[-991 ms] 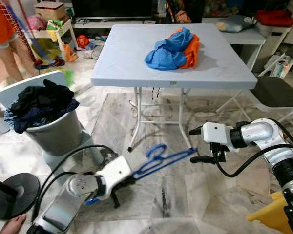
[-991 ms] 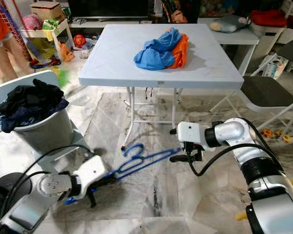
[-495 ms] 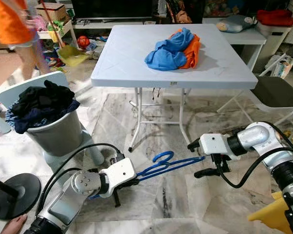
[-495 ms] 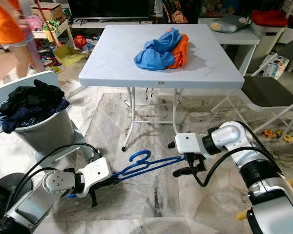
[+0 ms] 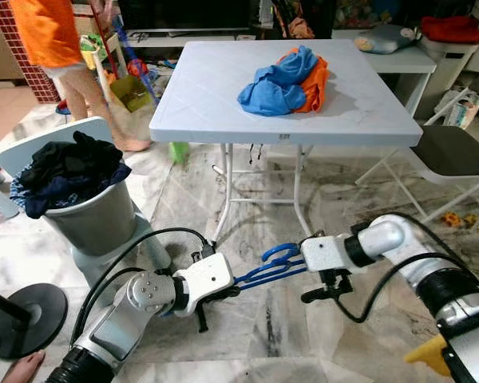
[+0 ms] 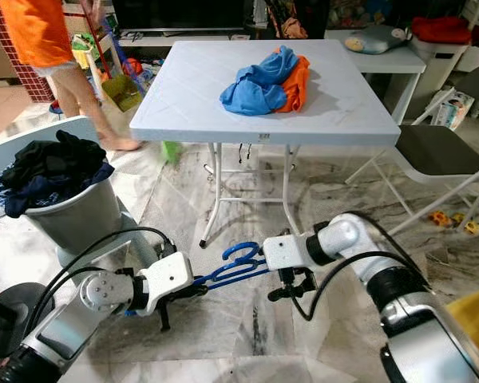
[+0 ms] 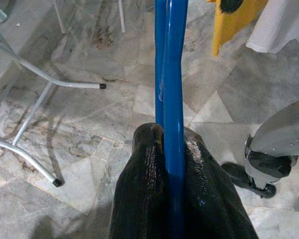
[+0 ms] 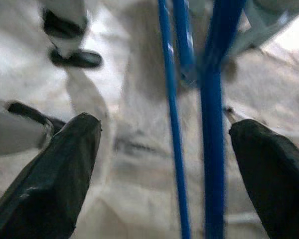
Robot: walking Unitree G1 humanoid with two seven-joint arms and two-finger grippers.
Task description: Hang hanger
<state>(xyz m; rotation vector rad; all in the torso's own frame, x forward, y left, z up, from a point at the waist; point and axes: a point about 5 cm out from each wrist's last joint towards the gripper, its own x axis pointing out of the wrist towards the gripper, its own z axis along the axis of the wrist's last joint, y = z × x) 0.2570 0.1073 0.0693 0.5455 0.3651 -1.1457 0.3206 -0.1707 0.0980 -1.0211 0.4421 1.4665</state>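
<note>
I have the left end effector (image 7: 172,199) clamped tight on the blue hanger (image 5: 267,267); in the left wrist view its two black fingers (image 7: 139,189) press together on the blue bar, which runs straight away from the camera over the marble floor (image 5: 303,343). From the head view the hanger sits low above the floor, at about 6 o'clock from the white tabletop (image 5: 215,88), spanning the gap between my two arms with its hook (image 5: 281,252) toward the right arm.

The right end effector (image 5: 319,286) is at the hook end, fingers spread apart. In the right wrist view the blue bars (image 8: 212,124) pass between the two black fingertips (image 8: 55,174), and I see neither one touching the plastic, though that view is blurred.

On the tabletop lies a heap of blue and orange clothes (image 5: 286,80), toward its 12 o'clock edge. At 9 o'clock from the hanger stands a grey basket (image 5: 92,219) stuffed with dark laundry. A person in an orange top (image 5: 44,32) stands at about 11 o'clock, beyond the basket. A dark folding chair (image 5: 451,152) is at 3 o'clock from the tabletop.
</note>
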